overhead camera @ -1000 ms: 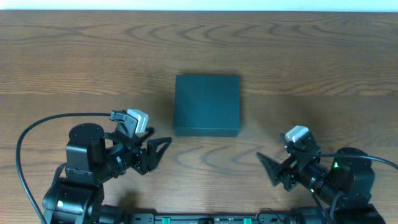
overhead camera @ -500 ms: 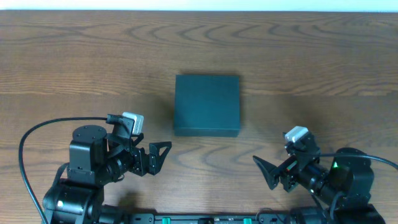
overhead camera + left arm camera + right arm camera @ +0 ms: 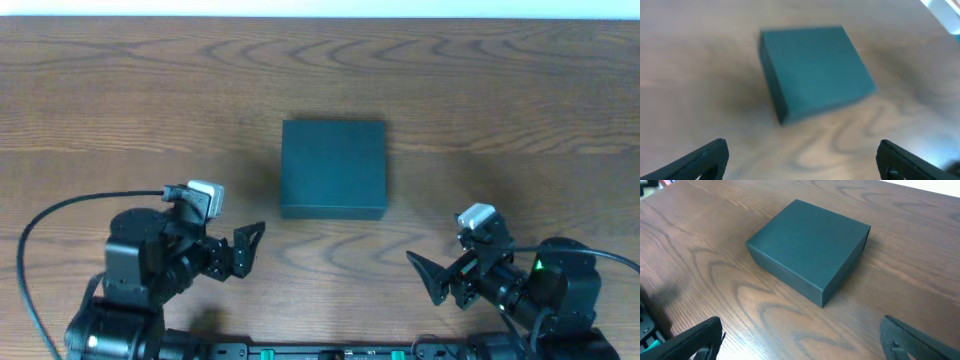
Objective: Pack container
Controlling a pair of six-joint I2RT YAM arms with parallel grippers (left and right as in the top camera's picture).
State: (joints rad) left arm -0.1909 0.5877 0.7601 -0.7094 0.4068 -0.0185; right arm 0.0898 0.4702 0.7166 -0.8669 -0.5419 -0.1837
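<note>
The container (image 3: 333, 168) is a dark teal rectangular box, lid shut, lying flat in the middle of the wooden table. In the left wrist view the container (image 3: 815, 70) lies ahead and blurred; in the right wrist view the container (image 3: 807, 247) is sharp and sits at an angle. My left gripper (image 3: 248, 250) hovers near the table's front, left of the box's near edge, open with nothing in it. My right gripper (image 3: 425, 278) is at the front right, also open and holding nothing. Both wrist views show bare wood between the fingers (image 3: 705, 160) (image 3: 695, 340).
The wooden table (image 3: 500, 90) ends at a pale strip along the far edge. A black cable (image 3: 40, 215) loops out from the left arm's base at the near left. Both arm bases stand at the front edge.
My left gripper has drawn back toward the front left, away from the box, and opened wider. The right gripper has only opened slightly wider. The box has not moved.
</note>
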